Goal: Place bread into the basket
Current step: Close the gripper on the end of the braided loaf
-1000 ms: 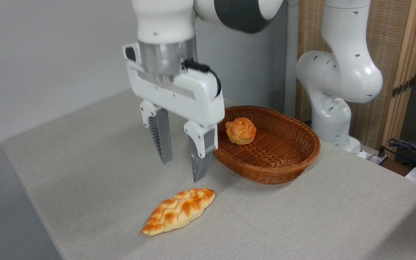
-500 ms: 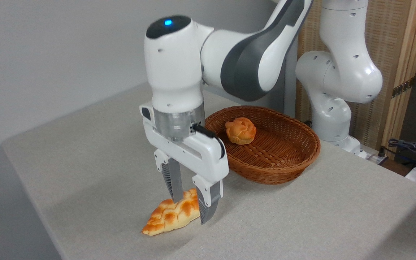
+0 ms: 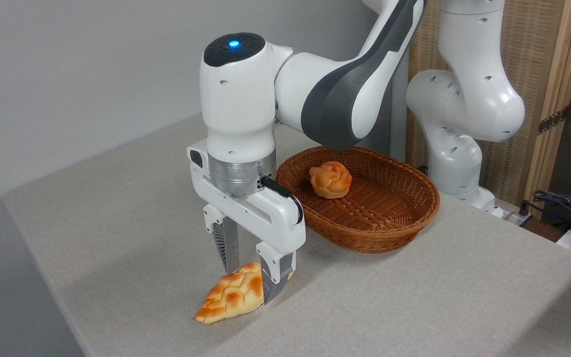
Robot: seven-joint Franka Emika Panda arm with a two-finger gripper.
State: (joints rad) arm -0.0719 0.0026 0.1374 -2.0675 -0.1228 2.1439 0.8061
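Note:
The bread point(image 3: 228, 297), a golden braided loaf with orange-brown patches, lies on the table in front of the basket. My gripper point(image 3: 250, 285) is down over the loaf's right half, open, with one finger behind the loaf and one in front of it. The front finger point(image 3: 271, 280) hides part of the loaf, and the loaf's right tip peeks out beyond it. The loaf rests on the table. The basket point(image 3: 414, 218), oval reddish-brown wicker, stands behind and to the right of my gripper.
A small round knotted orange bun point(image 3: 330, 179) sits inside the basket. The arm's white base point(image 3: 456, 163) stands behind the basket at the table's back right. Cables point(image 3: 563, 203) lie at the far right. The table's left edge runs well away from the loaf, and its front edge is out of view.
My gripper came down from above the table until its fingers straddle the loaf, then sank a little lower and shifted slightly left. The loaf has not moved.

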